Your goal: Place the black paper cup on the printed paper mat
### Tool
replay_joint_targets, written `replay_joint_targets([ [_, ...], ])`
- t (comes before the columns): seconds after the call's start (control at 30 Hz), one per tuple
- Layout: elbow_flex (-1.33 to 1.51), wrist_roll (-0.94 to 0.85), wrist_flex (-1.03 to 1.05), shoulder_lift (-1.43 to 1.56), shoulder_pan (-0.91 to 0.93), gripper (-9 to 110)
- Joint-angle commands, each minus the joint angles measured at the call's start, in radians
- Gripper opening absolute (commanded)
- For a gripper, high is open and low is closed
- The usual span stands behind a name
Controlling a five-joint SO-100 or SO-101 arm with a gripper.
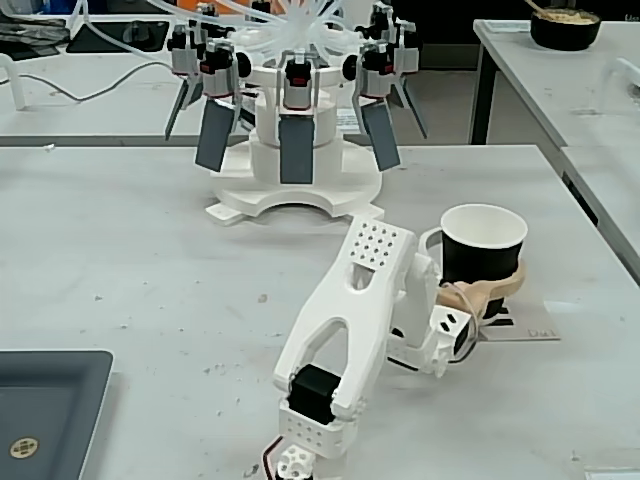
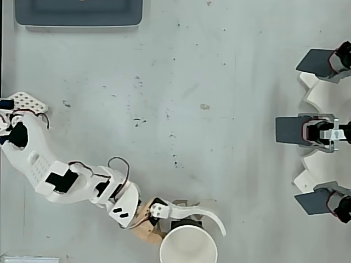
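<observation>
The tall matte-black paper cup with a white rim (image 1: 484,250) stands upright on the beige printed paper mat (image 1: 520,327), at the surface's edge. The end effector (image 2: 204,238) is spread wide around it, gripping nothing — one white finger (image 2: 205,215) swung clear. Empty, thin-walled and light, it would likely tip or crush easily — best held gently mid-wall.

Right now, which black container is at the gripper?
The tall black cup, white inside, between the open fingers of the gripper. The wide black bowl stands far back on the other table.
</observation>
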Motion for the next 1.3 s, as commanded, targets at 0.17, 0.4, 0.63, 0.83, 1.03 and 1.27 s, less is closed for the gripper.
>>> replay_joint_targets([
  [0.17, 0.058, -0.017, -0.009, 0.155, 0.069, 39],
  [0.4, 0.186, -0.017, -0.008, 0.272, 0.101, 43],
  [0.63, 0.416, -0.005, -0.048, 0.426, 0.098, 47],
  [0.83, 0.614, -0.015, -0.095, 0.555, 0.081, 50],
  [1.03, 0.804, -0.015, -0.123, 0.713, 0.058, 49],
  [1.27, 0.960, -0.005, -0.124, 0.907, 0.026, 47],
])
